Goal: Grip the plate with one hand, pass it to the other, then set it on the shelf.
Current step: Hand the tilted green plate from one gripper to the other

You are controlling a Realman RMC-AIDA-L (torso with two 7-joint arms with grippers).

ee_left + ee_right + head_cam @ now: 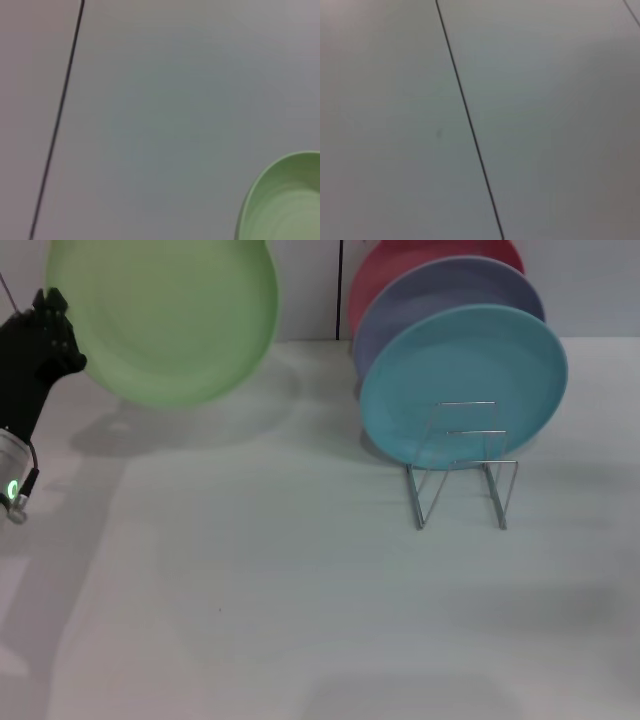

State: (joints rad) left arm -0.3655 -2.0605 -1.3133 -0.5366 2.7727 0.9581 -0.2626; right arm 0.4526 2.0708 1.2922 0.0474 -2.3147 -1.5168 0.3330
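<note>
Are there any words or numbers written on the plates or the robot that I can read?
No words, numbers or labels can be read in any view.
The green plate, held up by the left claw: plain, no writing.
The blue plate, purple plate and red plate in the wire shelf: plain.
The left arm shows only a small green light, not a letter.

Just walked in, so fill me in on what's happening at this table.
The left gripper holds the green plate by its edge, lifted off the white table. The wire shelf already has a blue plate, a purple plate and a red plate standing in it, with its front slots free. The right gripper isn't in view.
</note>
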